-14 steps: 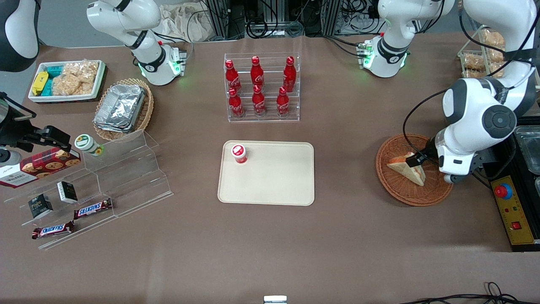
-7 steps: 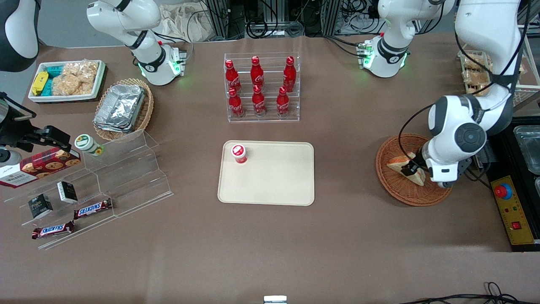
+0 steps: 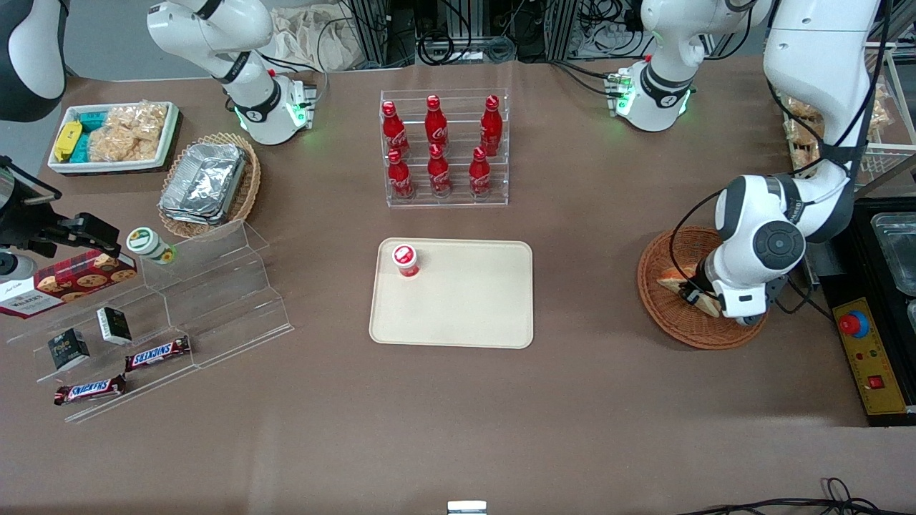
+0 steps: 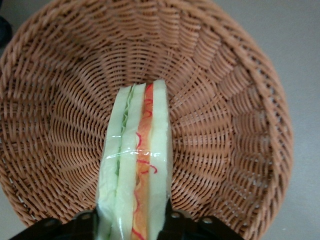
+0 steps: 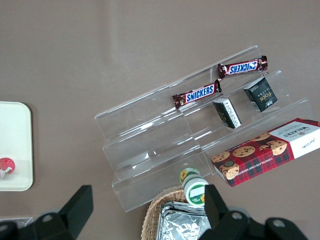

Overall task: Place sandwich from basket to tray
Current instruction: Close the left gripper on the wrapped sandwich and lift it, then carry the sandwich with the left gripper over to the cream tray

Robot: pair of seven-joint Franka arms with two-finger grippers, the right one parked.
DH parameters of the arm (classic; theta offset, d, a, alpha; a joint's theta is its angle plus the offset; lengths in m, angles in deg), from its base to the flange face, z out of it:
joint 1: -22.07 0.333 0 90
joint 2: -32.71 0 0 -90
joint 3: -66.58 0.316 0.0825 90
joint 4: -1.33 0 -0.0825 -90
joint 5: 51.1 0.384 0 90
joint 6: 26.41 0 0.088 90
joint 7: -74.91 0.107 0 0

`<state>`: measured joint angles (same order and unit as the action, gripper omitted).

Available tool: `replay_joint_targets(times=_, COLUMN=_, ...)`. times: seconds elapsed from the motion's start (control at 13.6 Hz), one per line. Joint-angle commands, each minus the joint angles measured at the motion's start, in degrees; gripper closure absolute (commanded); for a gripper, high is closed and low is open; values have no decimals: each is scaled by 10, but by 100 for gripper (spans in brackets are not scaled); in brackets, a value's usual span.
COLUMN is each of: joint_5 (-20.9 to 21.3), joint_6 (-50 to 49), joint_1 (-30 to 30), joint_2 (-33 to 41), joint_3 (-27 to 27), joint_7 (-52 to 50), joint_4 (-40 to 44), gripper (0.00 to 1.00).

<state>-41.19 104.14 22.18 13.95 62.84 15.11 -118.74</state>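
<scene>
The sandwich (image 3: 674,279) lies in the reddish-brown basket (image 3: 669,318) toward the working arm's end of the table, mostly hidden under the arm. My left gripper (image 3: 698,293) is down in the basket. In the left wrist view the sandwich (image 4: 135,160) stands on edge with its orange-red filling showing. The gripper (image 4: 132,222) has a black finger pressed against each bread face. The sandwich still rests on the basket's weave (image 4: 225,125). The cream tray (image 3: 465,307) lies at the table's middle.
A red-capped bottle (image 3: 406,260) stands on the tray's corner. A clear rack of red bottles (image 3: 444,150) stands farther from the camera than the tray. A control box with a red button (image 3: 869,357) lies beside the basket. Snacks and a clear stepped shelf (image 3: 179,307) are at the parked arm's end.
The left arm came straight down onto the sandwich. The gripper now covers most of it. The sandwich and basket have not shifted.
</scene>
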Motion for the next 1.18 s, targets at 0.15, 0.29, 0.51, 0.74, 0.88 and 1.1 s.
replay_joint_targets(times=0.15, joint_5=-1, joint_6=-181, joint_1=-9, joint_2=14, joint_3=-10, joint_7=59, joint_4=127, gripper=100)
replay_joint_targets(times=0.29, joint_5=-8, joint_6=-245, joint_1=-9, joint_2=16, joint_3=-42, joint_7=78, joint_4=201, gripper=100)
replay_joint_targets(times=0.51, joint_5=-52, joint_6=-333, joint_1=-12, joint_2=9, joint_3=-96, joint_7=79, joint_4=308, gripper=100)
replay_joint_targets(times=0.74, joint_5=-51, joint_6=-331, joint_1=-13, joint_2=-24, joint_3=-181, joint_7=108, joint_4=355, gripper=100)
replay_joint_targets(times=0.88, joint_5=-44, joint_6=-325, joint_1=-30, joint_2=-64, joint_3=-228, joint_7=114, joint_4=375, gripper=100)
replay_joint_targets(times=1.1, joint_5=-12, joint_6=-269, joint_1=-105, joint_2=-131, joint_3=-229, joint_7=111, joint_4=379, gripper=100)
